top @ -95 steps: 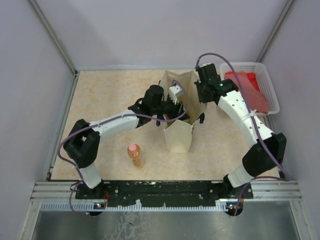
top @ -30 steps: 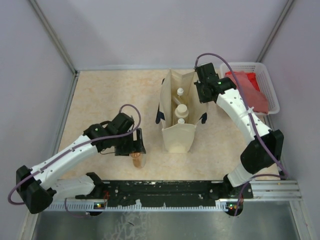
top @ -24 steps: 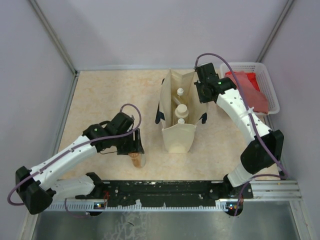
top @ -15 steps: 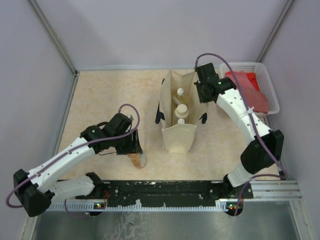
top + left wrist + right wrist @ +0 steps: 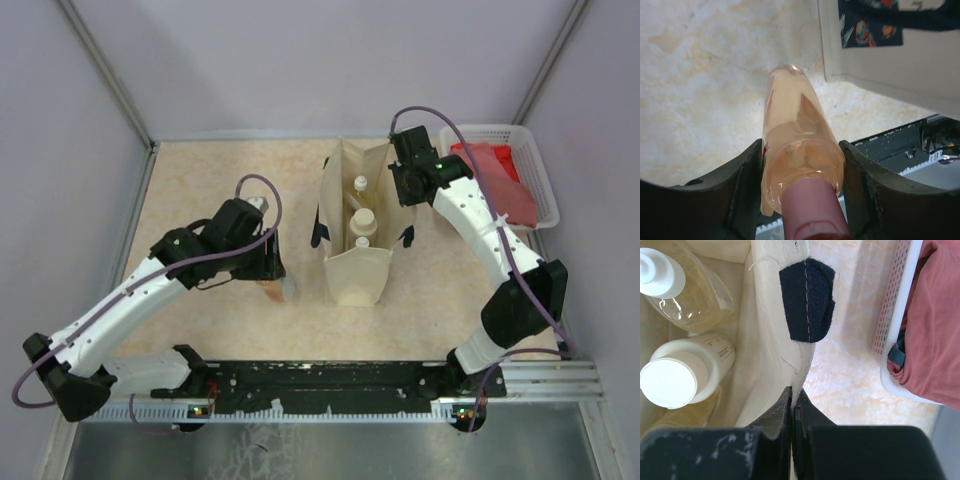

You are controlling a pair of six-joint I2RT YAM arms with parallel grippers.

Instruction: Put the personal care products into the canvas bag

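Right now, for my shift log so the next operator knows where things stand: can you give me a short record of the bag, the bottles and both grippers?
left gripper: shut on the orange bottle, just below its pink cap
right gripper: shut on the rim of the canvas bag
inside bag: amber bottle, cream bottle, second amber bottle mostly hidden
outside bag: orange bottle only, tilted, left of the bag
white basket: right of the bag, holds a red cloth
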